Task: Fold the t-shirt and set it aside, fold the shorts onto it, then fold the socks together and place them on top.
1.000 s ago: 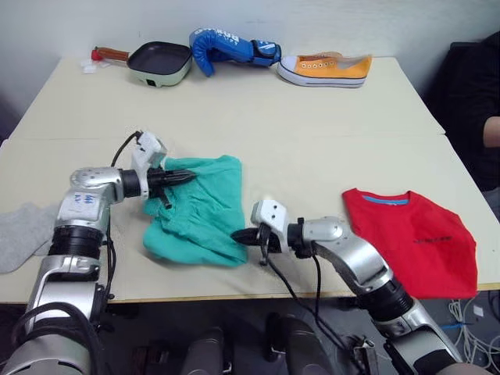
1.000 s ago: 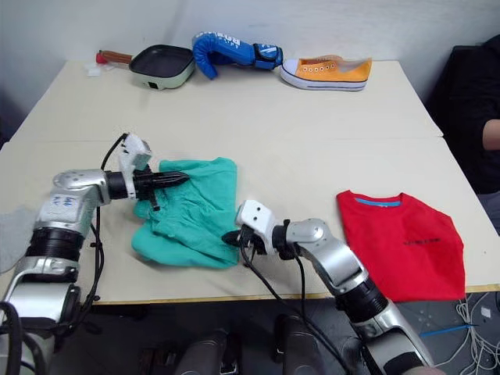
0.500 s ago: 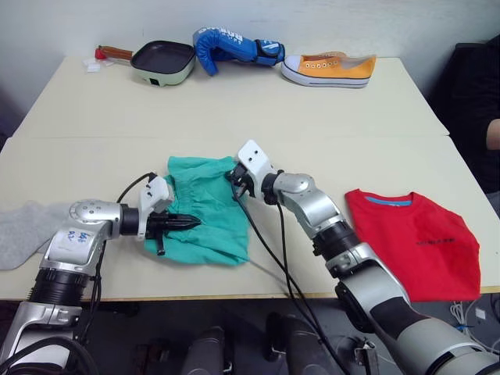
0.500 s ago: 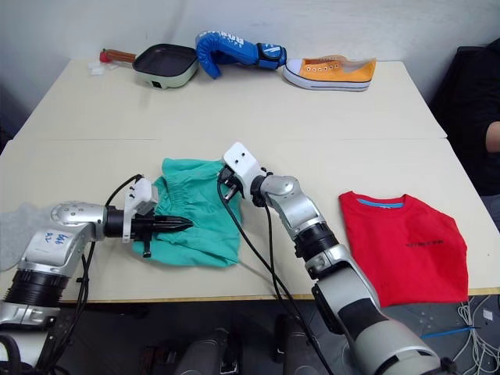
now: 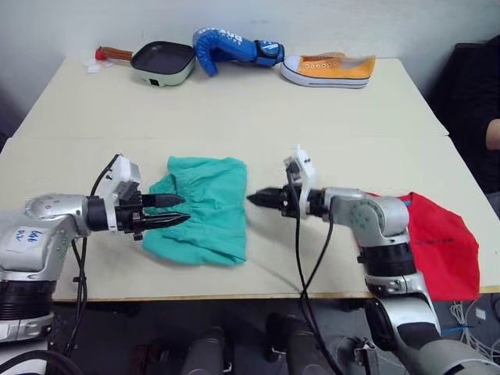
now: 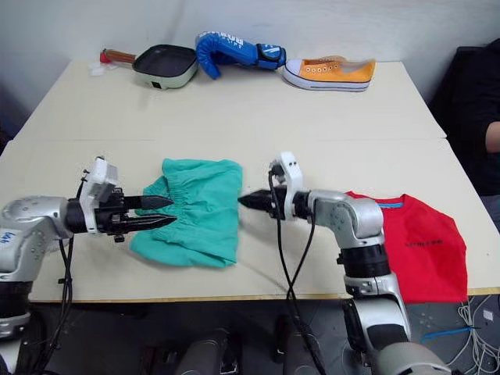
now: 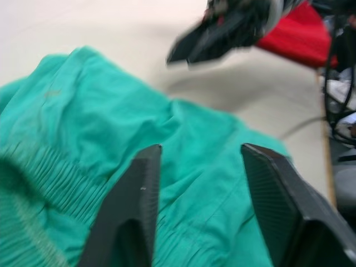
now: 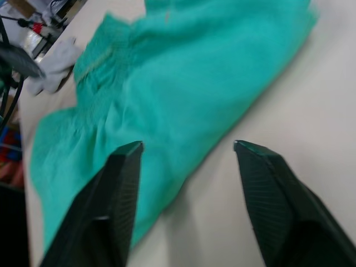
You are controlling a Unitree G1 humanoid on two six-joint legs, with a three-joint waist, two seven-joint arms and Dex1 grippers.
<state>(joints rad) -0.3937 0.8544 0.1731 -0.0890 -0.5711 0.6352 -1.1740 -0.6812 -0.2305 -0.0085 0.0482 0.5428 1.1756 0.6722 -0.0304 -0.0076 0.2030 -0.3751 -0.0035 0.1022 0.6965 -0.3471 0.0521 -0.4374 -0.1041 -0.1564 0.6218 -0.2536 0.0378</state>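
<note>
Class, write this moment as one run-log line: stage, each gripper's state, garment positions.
stage: shorts fold | left gripper: open at shorts waistband side | right gripper: open, beside shorts | t-shirt: folded, robot's right

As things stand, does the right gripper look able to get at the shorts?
Probably yes: the right gripper, fingers open, hangs beside the shorts edge with only bare table between. The left gripper works the opposite side.

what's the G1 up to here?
It is working on laundry on the table. Both grippers are open and holding nothing, one on either side of the teal shorts: the left gripper at the waistband side, the right gripper just off the opposite edge. The red t-shirt lies folded near the table's right edge. A grey sock lies left of the shorts, untouched.
</note>
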